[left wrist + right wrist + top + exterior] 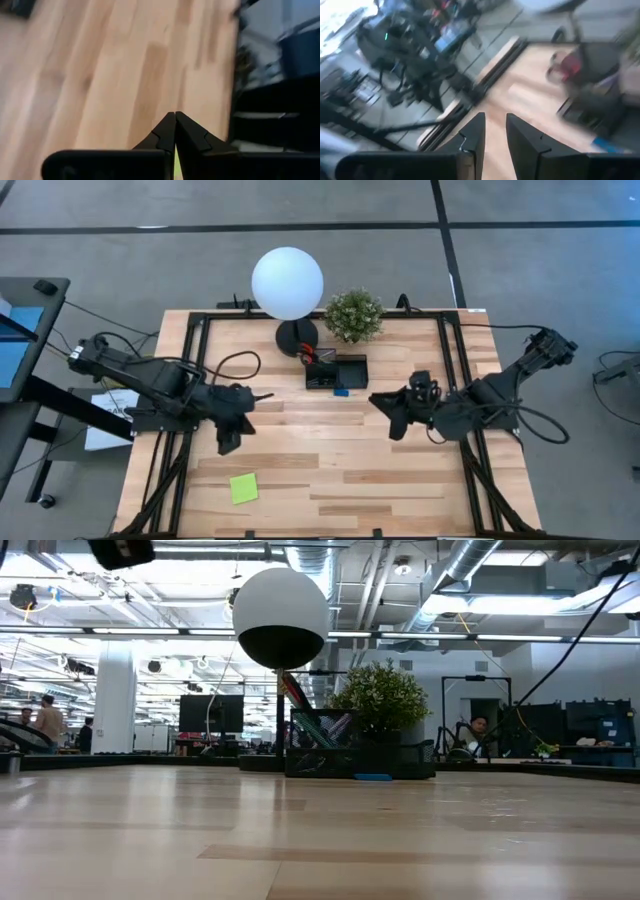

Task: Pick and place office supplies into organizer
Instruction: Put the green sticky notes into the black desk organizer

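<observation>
The black organizer [337, 372] stands at the table's far middle with the red scissor handles [320, 358] and pens sticking up out of it [320, 730]. A small blue eraser [342, 392] lies flat on the table just in front of it [373, 777]. The lime-green sticky pad [243, 488] lies flat near the front left. My left gripper [228, 442] hangs shut and empty above the table, just beyond the pad [175, 120]. My right gripper [390, 415] is in the air to the right of the eraser, open with nothing between its fingers [495, 125].
A lamp with a white globe [288, 282] on a round black base [296, 335] and a potted plant [354, 315] stand behind the organizer. Black frame rails [190, 380] run along the table's left and right sides. Bare wood lies between the two grippers.
</observation>
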`<state>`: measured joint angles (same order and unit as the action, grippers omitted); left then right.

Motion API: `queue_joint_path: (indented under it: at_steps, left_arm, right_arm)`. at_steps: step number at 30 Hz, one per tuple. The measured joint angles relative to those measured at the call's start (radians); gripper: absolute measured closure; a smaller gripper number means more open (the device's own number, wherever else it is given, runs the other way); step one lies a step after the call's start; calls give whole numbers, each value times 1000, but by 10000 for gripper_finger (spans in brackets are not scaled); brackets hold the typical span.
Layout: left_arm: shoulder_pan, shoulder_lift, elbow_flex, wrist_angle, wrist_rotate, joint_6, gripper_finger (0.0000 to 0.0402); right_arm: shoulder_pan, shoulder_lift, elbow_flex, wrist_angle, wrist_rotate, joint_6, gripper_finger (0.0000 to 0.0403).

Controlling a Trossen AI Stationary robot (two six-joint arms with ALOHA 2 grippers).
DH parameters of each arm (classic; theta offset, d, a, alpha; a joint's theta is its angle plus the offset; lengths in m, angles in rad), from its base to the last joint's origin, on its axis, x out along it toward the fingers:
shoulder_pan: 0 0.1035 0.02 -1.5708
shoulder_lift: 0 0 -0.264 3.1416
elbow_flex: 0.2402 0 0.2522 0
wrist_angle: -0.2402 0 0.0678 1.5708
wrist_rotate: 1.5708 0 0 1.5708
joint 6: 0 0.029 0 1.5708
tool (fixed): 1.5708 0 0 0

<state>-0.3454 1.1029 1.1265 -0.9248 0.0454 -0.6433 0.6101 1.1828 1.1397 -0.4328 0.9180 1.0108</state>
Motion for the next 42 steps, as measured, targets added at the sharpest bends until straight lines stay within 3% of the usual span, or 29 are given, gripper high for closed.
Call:
queue_joint_path:
  at_steps: [3, 10, 15, 19, 24, 29, 36, 42]
  left_arm:
    - [0, -2, -19, 130, -3, 18, 401]
    - [3, -13, 18, 202, -150, 164, 401]
    - [10, -12, 20, 191, -190, 203, 401]
    - [10, -4, 20, 119, -211, 141, 401]
    - [10, -3, -1, 69, -186, 153, 401]
    - [10, -3, -3, 69, -184, 143, 383]
    - [9, 12, -3, 25, -74, 73, 317]
    - [-6, 111, -41, -64, 42, 16, 249]
  right_arm:
    - [-16, 1, 0, 3, -86, 55, 333]
    - [-68, 51, 1, 82, -150, 200, 333]
    - [-131, 91, 1, 113, -277, 176, 333]
    - [-178, 147, 1, 113, -411, 18, 332]
    - [-247, 223, 1, 124, -608, -157, 319]
    - [-309, 302, 1, 95, -749, -250, 275]
    - [-369, 416, 1, -18, -760, -365, 198]
    - [-404, 493, 5, -97, -803, -320, 175]
